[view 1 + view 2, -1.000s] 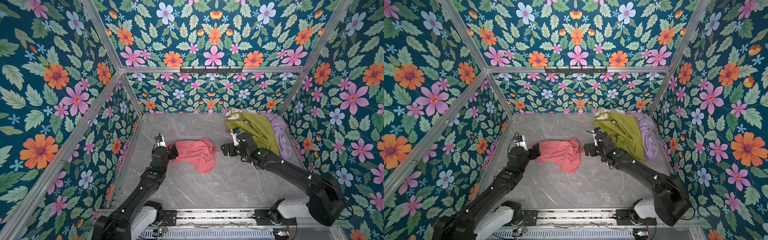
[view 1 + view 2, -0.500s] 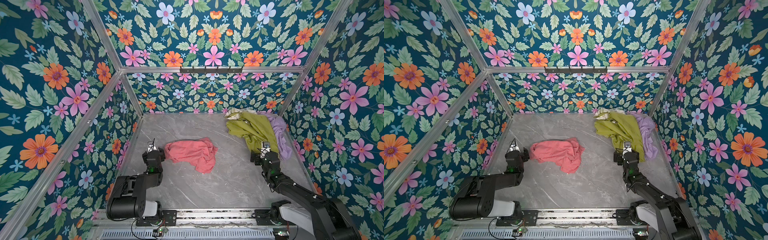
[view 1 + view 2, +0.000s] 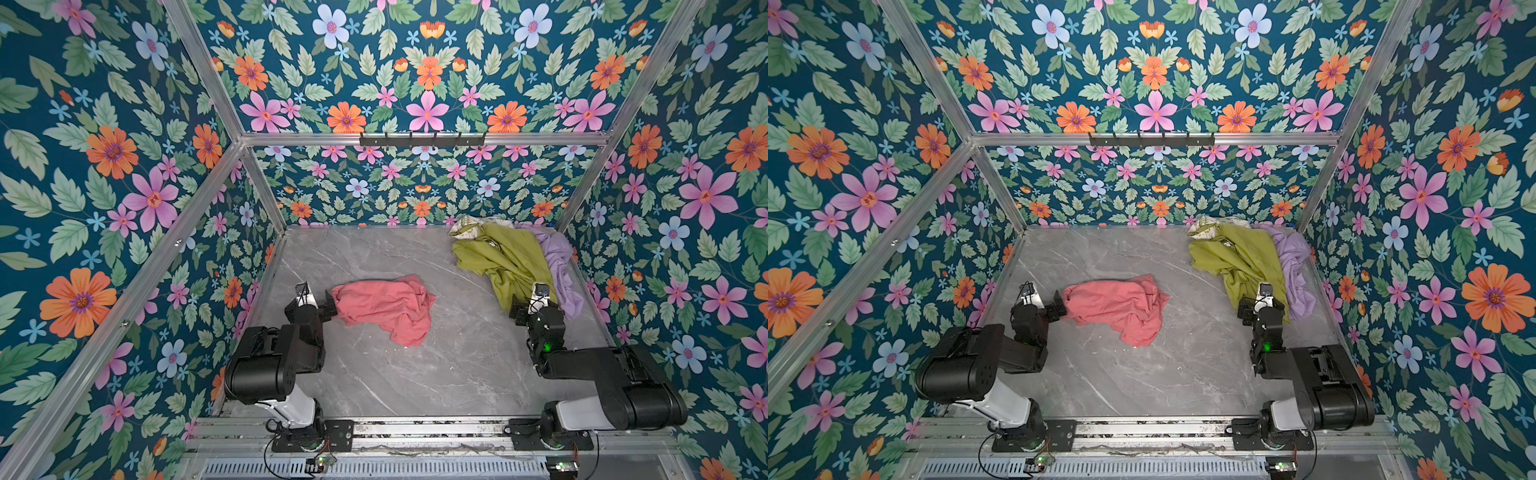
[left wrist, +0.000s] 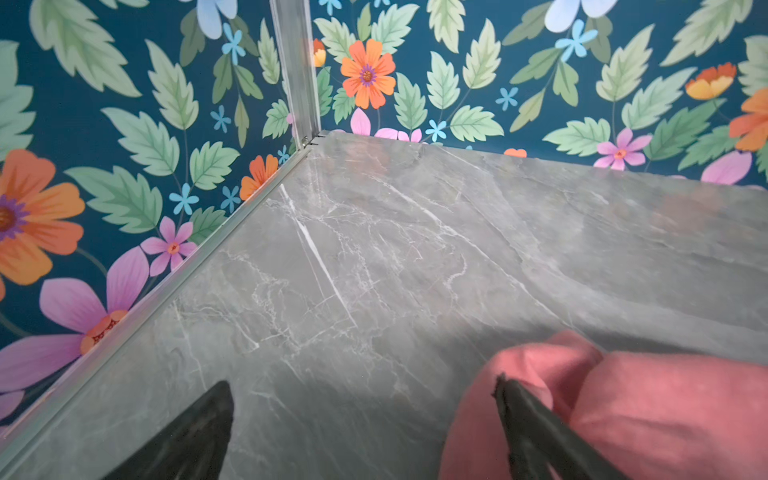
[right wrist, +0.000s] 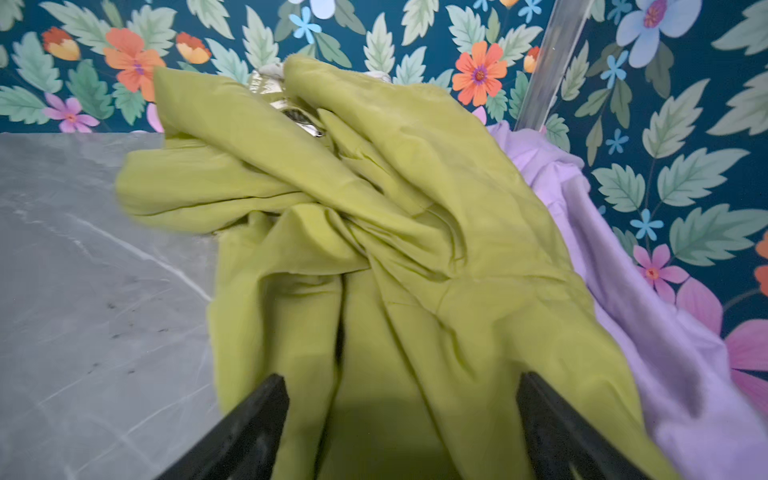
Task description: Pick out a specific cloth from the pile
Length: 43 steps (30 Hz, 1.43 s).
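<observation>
1. Cloth point(image 3: 384, 307), salmon-pink and crumpled, lies on the grey table point(image 3: 415, 374) left of centre in both top views, well apart from the pile point(image 3: 511, 262) in the far right corner.
2. Your left gripper point(image 4: 361, 384) sits just beside the cloth's left edge, jaws spread wide with mostly bare table between them. In the left wrist view one finger point(image 4: 532, 428) overlaps the pink fabric, but you cannot tell whether it touches.
3. Across the table, the olive cloth point(image 3: 503, 262) sprawls over the pile. The lilac cloth point(image 3: 559, 266) runs along the right wall beside it, and a cream cloth point(image 3: 465, 228) peeks out at the back.
4. Your right gripper point(image 5: 401, 378) hangs at the near end of the olive cloth, jaws released and clamping nothing, with olive fabric filling the gap between them in the right wrist view.
5. Both arms are folded low by the front rail point(image 3: 415, 428), and floral walls point(image 3: 124, 187) enclose the table.
</observation>
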Tool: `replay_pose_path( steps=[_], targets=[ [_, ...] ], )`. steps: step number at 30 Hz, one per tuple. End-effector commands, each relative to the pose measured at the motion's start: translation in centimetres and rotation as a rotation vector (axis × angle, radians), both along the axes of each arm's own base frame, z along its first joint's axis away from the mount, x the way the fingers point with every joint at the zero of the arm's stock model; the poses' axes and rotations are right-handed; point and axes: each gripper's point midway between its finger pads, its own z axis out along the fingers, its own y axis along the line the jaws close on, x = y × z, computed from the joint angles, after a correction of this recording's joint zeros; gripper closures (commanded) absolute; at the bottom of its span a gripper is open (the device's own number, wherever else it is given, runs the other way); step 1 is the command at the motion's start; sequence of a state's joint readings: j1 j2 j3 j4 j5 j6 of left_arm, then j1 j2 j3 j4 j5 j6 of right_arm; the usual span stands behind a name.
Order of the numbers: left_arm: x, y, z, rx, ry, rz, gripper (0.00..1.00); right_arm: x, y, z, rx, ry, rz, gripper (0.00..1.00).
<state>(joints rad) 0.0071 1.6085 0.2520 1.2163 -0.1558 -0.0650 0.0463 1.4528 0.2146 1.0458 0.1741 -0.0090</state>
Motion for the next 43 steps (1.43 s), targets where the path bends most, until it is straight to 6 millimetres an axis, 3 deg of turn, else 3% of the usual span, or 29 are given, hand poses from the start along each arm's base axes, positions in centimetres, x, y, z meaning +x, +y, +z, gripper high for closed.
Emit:
replay_pose_path(
  steps=[1, 4, 7, 8, 43],
  targets=[
    [0.5, -0.3, 2.1, 0.008, -0.090, -0.021, 0.00, 1.0, 0.9, 0.5, 0.051, 0.025, 0.059, 0.12],
    [0.6, -0.5, 2.1, 0.011, -0.088, -0.032, 0.00, 1.4, 0.3, 0.4, 0.081, 0.031, 0.051, 0.12],
    [1.5, -2.6, 1.5, 0.033, -0.043, -0.160, 0.00, 1.6, 0.1, 0.3, 0.084, 0.040, 0.034, 0.08],
    [1.5, -2.7, 1.7, 0.033, -0.053, -0.164, 0.00, 1.5, 0.1, 0.2, 0.087, 0.050, 0.035, 0.01],
    [1.6, -2.6, 1.7, 0.031, -0.050, -0.163, 0.00, 1.5, 0.1, 0.2, 0.086, 0.046, 0.036, 0.01]
  ],
)
